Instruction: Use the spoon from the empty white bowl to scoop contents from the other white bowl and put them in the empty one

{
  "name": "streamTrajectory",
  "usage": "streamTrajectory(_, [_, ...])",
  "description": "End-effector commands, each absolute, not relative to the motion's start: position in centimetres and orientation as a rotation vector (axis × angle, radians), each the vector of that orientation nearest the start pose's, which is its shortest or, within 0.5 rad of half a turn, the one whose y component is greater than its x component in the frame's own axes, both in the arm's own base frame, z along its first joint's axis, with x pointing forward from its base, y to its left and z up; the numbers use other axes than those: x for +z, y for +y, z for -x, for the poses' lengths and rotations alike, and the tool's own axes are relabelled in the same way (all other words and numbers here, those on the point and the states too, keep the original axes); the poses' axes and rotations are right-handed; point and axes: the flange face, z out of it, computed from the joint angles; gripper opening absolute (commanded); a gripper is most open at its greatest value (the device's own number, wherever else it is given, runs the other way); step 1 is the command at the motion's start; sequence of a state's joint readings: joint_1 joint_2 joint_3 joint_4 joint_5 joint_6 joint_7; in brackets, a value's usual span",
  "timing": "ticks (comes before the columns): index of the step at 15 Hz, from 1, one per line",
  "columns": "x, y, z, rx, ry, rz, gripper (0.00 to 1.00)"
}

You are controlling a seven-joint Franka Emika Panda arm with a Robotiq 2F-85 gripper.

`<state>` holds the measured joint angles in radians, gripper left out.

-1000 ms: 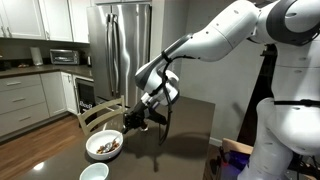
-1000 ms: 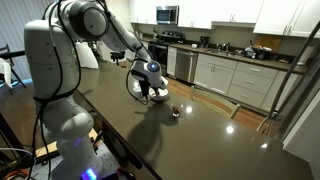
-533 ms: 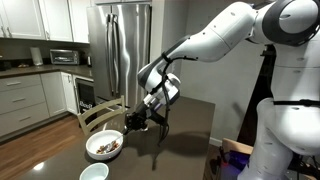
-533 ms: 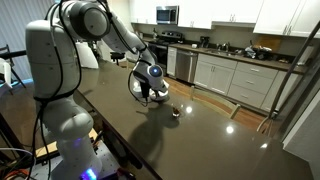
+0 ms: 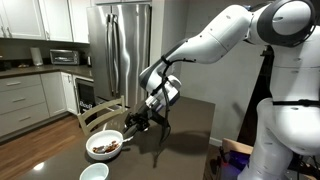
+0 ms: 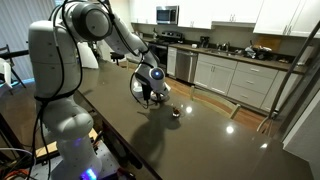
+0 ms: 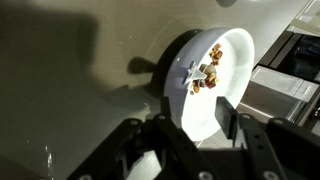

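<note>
The white robot arm (image 5: 215, 35) is reaching across the dark glossy tabletop (image 5: 190, 125). Its black gripper (image 5: 133, 123) is hanging low over the table, just beside the wide, shallow round white bowl (image 5: 100, 154). That bowl is sitting near the table's edge and is carrying a loose heap of small brown and tan chunks (image 5: 108, 146). The smaller, deeper plain white bowl (image 5: 93, 172) is standing near it, closer to the camera, and its inside is showing clean; whether the two bowls are touching is not clear.

In the wrist view the gripper (image 7: 182, 118) is coming in from the bottom and looking down on the wide bowl (image 7: 228, 95), where the chunks (image 7: 208, 72) are lying toward one side. A small pale shape is resting among them, and it looks like the end of the slim pale silvery spoon (image 7: 193, 76) (its handle cannot be traced back to the fingers). Dark finger parts are showing on either side of the bowl, but how far they are parted, and whether they are gripping the spoon, I cannot tell.

In an exterior view from behind the arm, the gripper (image 6: 153, 96) is blocking part of a white bowl from sight.
</note>
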<state>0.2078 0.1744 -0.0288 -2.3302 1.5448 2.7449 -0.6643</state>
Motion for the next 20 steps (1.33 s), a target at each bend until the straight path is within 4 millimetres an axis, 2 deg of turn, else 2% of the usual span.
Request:
streamTrajectory(1, [26.6,4.8,-50.9,-0.465,0.682,2.362,0.82])
streamTrajectory(3, [27.1,5.2,-50.7,-0.482,0.668,2.388,0.95])
streamTrajectory(5, [27.7,5.8,-50.5,-0.503,0.645,2.420,1.00])
streamTrajectory(13, [31.4,10.1,-49.3,-0.650,0.387,2.601,1.00])
streamTrajectory(17, [33.0,11.4,-49.1,-0.627,0.296,2.567,1.00])
streamTrajectory(18, [31.8,11.3,-49.9,-0.639,0.322,2.590,1.00])
streamTrajectory(20, [32.5,11.5,-49.8,-0.641,0.310,2.574,1.00])
